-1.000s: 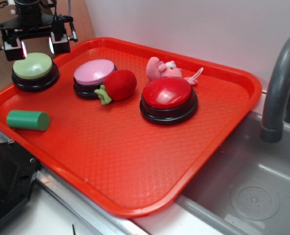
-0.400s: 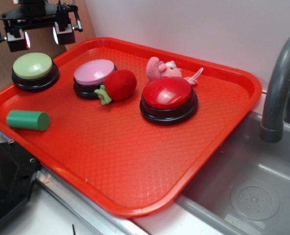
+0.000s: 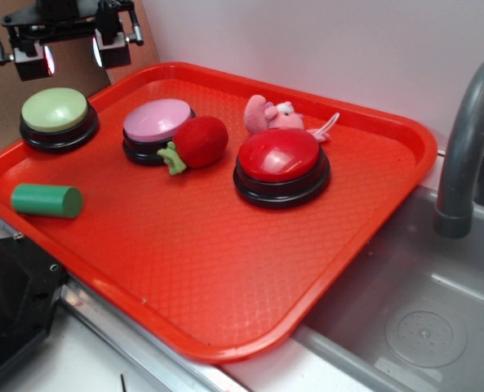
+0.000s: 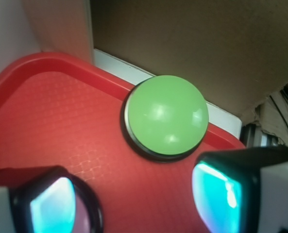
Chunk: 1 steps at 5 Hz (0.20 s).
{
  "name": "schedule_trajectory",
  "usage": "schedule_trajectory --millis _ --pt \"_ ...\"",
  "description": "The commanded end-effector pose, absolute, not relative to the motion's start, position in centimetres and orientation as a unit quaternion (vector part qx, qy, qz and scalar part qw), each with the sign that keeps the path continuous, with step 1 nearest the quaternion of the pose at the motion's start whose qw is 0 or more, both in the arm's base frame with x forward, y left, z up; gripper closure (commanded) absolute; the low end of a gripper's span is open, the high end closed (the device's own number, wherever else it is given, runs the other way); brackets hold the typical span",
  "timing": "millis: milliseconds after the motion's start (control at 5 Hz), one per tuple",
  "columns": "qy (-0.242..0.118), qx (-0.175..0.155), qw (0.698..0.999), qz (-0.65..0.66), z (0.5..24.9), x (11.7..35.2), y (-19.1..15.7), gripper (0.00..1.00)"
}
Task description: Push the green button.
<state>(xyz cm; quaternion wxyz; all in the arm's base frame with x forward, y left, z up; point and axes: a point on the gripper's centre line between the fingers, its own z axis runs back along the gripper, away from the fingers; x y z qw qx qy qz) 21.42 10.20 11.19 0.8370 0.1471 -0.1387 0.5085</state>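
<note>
Jaws hung above the green button (image 3: 55, 110), clear of it.

The jaws stood spread and empty, their two lit pads (image 3: 47, 60) apart; the button sat below and between them in the red tray's (image 3: 225, 278) corner, beside the pink button (image 3: 157, 120).

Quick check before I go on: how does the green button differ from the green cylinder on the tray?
The green button is pale green; the green cylinder is darker. The button is a round dome on a black ring base; the cylinder is a plain block lying on its side. The button sits at the tray's far left corner, the cylinder nearer the front edge. Both rest untouched on the tray.
</note>
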Motion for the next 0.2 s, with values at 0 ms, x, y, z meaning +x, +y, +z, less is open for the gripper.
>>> schedule_trajectory --millis 0 --pt "-0.195 0.103 0.869 0.443 13.55 20.61 9.53 0.00"
